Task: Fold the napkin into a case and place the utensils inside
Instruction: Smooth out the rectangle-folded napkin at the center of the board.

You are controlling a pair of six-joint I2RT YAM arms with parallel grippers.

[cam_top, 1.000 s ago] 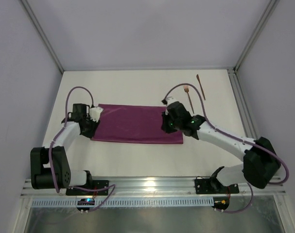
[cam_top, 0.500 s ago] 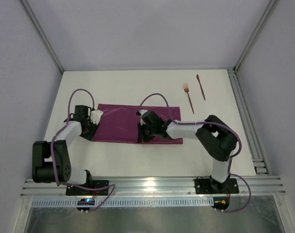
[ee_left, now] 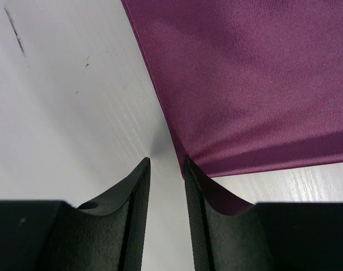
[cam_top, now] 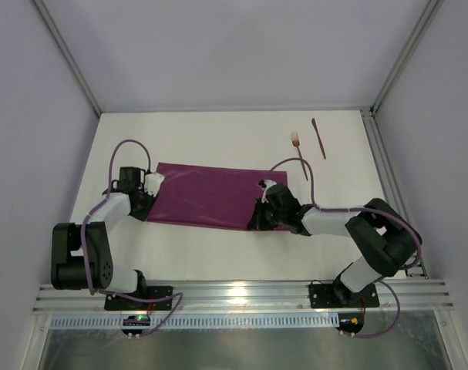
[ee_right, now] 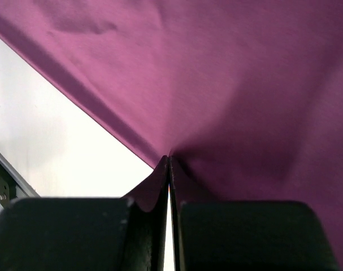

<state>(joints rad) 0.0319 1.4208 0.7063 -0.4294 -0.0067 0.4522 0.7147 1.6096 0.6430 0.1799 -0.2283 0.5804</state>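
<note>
The magenta napkin [cam_top: 203,196] lies as a wide oblong across the middle of the white table. My right gripper [cam_top: 258,217] sits low at its near right end, shut and empty, pressed on the cloth. In the right wrist view the napkin [ee_right: 216,73] lies under the shut right gripper [ee_right: 169,158]. My left gripper [cam_top: 146,194] is at the napkin's left edge. It is open in the left wrist view [ee_left: 166,161], with bare table in the gap and one finger at the napkin [ee_left: 244,84] corner. The utensils, a copper fork [cam_top: 296,142] and knife [cam_top: 318,139], lie at the far right.
The right arm's purple cable [cam_top: 299,166] arcs over the fork's handle. Grey enclosure walls stand on three sides, with a metal rail [cam_top: 380,169] along the right. An aluminium rail [cam_top: 241,293] carrying the arm bases runs along the near edge.
My right gripper closed, swept left to the napkin's middle, then came back right. It now presses on the cloth at the near right end. The left gripper barely moved.
</note>
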